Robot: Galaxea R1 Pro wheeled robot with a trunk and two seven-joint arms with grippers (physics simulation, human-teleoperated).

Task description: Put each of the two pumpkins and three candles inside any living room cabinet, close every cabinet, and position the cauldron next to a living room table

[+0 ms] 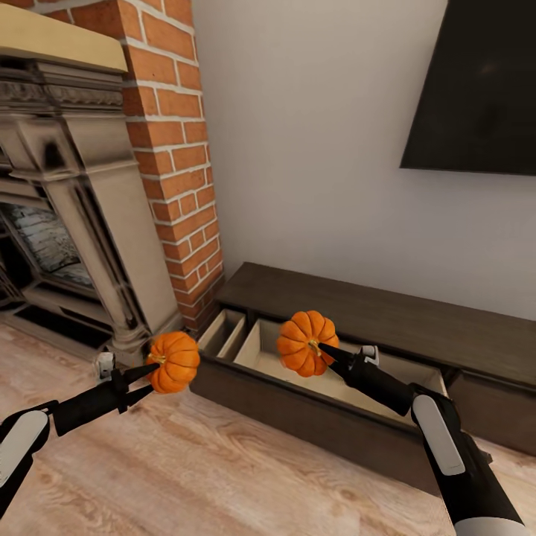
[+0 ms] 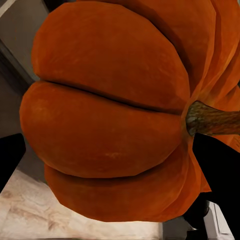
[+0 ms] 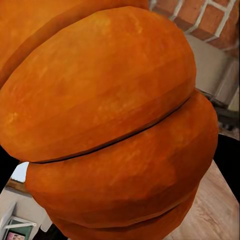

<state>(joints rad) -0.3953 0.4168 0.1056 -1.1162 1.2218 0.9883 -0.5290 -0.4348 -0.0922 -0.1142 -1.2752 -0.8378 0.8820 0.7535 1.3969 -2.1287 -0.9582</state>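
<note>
Cabinet (image 1: 350,417) drawer open, pale compartment unobstructed from above beneath right pumpkin (image 1: 307,343). Divider (image 1: 237,339) splits left end. Fireplace surround (image 1: 89,223) flanks left pumpkin (image 1: 173,361).

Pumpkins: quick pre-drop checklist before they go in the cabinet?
1. Left pincer shut on left pumpkin: ok.
2. Right pincer shut on right pumpkin: ok.
3. Cabinet drawer pulled open, pale compartments exposed: ok.
4. Right pumpkin appears over the open drawer: ok.
5. Left pumpkin appears over the wooden floor, short of the drawer's left end: not ok, move it right first.
6. Candles already stored: cannot tell.
</note>
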